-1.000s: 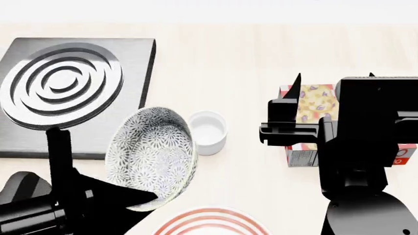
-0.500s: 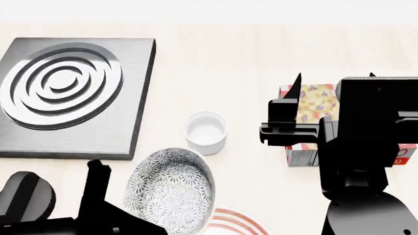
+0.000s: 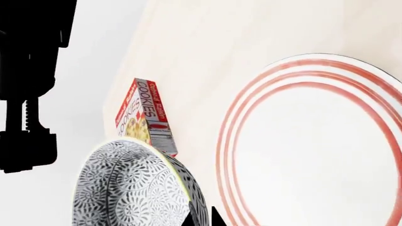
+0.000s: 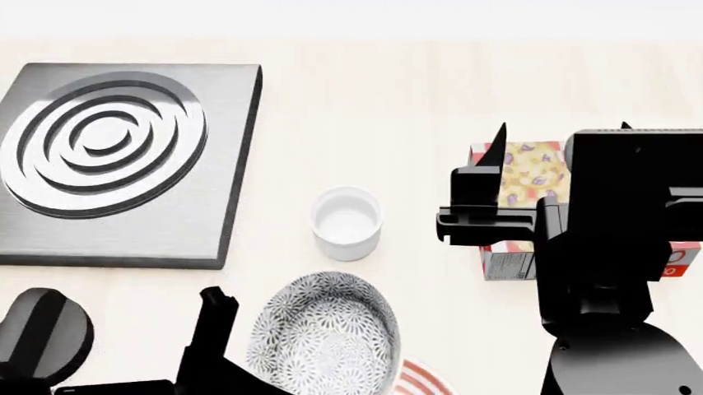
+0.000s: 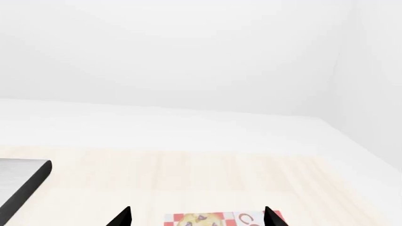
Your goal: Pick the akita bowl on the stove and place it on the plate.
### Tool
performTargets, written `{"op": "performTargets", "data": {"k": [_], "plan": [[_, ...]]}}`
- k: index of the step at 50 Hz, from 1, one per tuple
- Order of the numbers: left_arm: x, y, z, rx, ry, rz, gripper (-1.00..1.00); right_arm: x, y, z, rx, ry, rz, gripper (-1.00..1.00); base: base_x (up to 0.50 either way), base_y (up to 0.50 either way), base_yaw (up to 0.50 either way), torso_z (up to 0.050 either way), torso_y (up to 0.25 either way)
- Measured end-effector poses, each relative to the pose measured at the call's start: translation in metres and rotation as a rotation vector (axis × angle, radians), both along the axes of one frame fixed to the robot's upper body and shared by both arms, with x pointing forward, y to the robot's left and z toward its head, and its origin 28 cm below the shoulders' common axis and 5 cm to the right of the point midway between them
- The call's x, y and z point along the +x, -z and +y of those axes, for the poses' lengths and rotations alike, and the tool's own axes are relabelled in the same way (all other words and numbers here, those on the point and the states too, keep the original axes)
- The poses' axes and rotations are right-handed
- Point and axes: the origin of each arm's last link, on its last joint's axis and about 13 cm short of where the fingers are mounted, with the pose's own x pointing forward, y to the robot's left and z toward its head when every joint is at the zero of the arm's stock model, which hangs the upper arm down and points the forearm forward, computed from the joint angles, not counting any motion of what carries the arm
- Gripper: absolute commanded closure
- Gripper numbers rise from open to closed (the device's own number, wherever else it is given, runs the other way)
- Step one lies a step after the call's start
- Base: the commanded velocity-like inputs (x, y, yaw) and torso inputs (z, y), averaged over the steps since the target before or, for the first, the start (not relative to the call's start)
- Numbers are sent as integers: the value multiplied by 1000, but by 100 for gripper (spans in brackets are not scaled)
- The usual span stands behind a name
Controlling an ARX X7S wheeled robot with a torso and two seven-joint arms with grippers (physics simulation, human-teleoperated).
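Observation:
The akita bowl (image 4: 326, 337) is off the stove (image 4: 121, 156) and hangs tilted at the near edge of the table. My left gripper (image 3: 202, 219) is shut on its rim, one fingertip inside and one outside. In the left wrist view the patterned bowl (image 3: 135, 188) sits right beside the plate (image 3: 314, 146), which is white with red rings. The head view shows only a sliver of the plate (image 4: 424, 381), partly hidden behind the bowl. My right gripper (image 5: 196, 217) is open and holds nothing, hovering over the cookie box.
A small plain white cup (image 4: 347, 220) stands between the stove and the bowl. A cookie box (image 4: 525, 177) lies at the right under my right arm. The stove's corner (image 5: 22, 183) shows in the right wrist view.
My left arm has carried the bowl from beside the stove toward me and to the right, to the plate's edge. The right arm has not moved.

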Motion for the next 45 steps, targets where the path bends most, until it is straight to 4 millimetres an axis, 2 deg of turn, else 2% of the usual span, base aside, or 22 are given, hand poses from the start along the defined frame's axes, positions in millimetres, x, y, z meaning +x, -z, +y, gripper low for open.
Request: {"op": "performTargets", "data": {"k": [45], "plan": [[-9,44,-14,50,12,93,100,0,0,0,1,0,-2,-100,0,0,0,0,0]]}}
